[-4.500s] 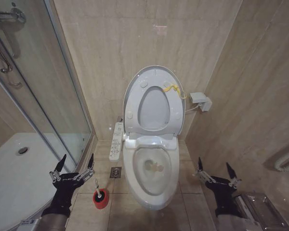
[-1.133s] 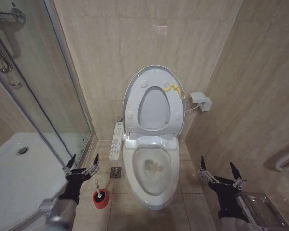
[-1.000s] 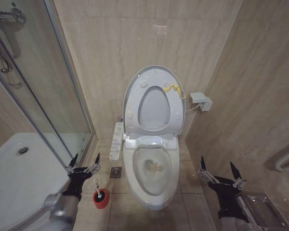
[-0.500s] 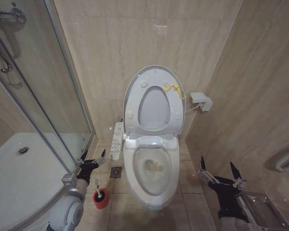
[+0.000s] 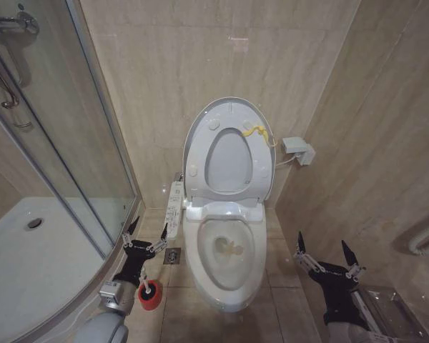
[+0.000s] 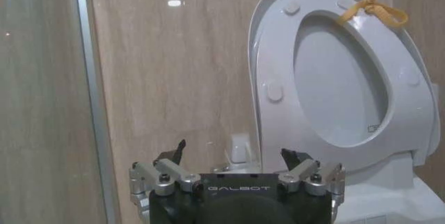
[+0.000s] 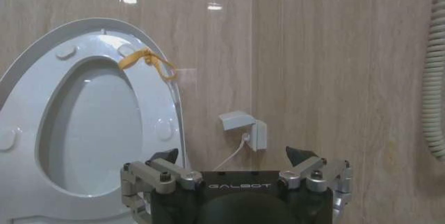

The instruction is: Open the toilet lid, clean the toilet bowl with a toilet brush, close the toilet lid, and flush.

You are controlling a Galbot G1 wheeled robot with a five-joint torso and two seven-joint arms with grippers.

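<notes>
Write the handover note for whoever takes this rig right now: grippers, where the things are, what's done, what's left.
Left gripper: open, empty, above the thin white-handled toilet brush standing in its short red round holder on the floor left of the toilet.
Right gripper: open, empty, parked low on the toilet's right.
Glossy white oval toilet lid: raised against the wall, ring seat up too.
White ceramic toilet bowl: exposed.
Done: lid opened.
Left: grasp brush, scrub bowl, close lid, flush.
</notes>
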